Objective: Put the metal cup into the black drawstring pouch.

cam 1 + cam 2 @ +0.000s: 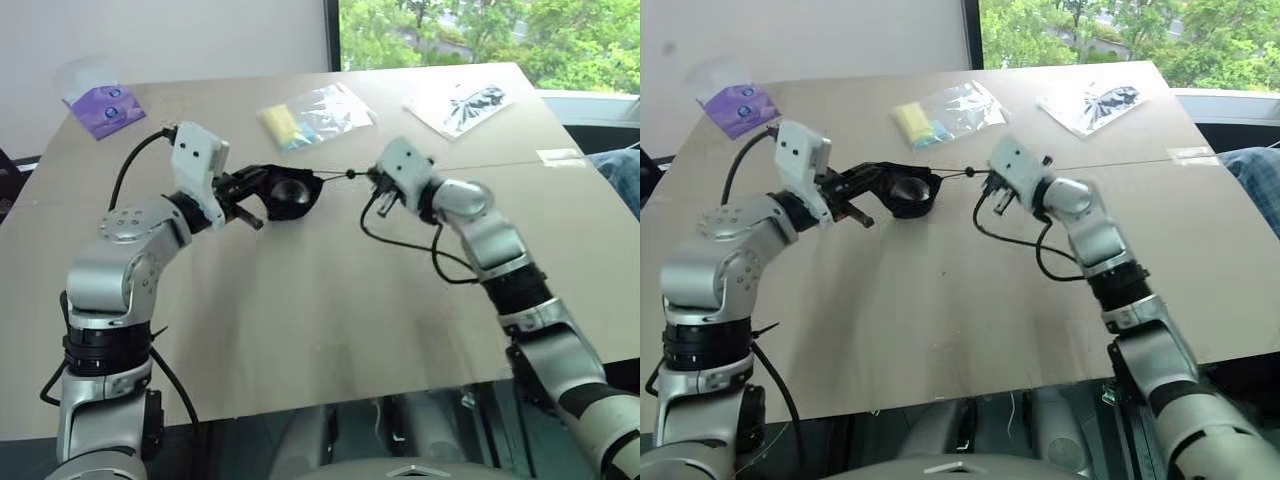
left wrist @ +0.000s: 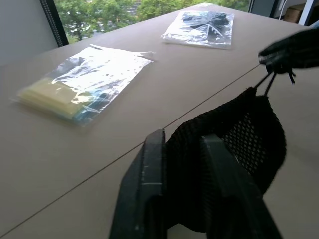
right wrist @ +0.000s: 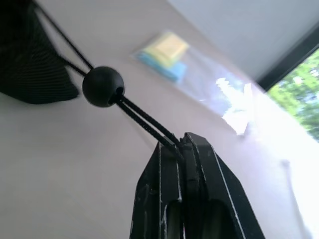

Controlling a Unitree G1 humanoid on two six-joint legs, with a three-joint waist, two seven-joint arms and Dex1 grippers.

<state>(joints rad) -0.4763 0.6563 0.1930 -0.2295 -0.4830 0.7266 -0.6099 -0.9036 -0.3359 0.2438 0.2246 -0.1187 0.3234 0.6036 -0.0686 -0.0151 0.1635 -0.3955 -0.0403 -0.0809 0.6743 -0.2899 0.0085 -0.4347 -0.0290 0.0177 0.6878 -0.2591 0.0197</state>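
- My left fingers [image 2: 182, 189] are clamped on the soft black mesh drawstring pouch [image 1: 288, 193], held above the beige wooden tabletop [image 1: 330, 300] at centre frame.
- My right fingers [image 3: 182, 149] are pinched tight on the thin black cord [image 3: 144, 119], just past its round black toggle bead [image 3: 102, 86].
- A rounded grey shape sits inside the pouch mouth; I judge it's the shiny steel cup [image 1: 906, 187].
- Risk: pull the cord unevenly and the mesh slips my left fingers, tipping the cup out.
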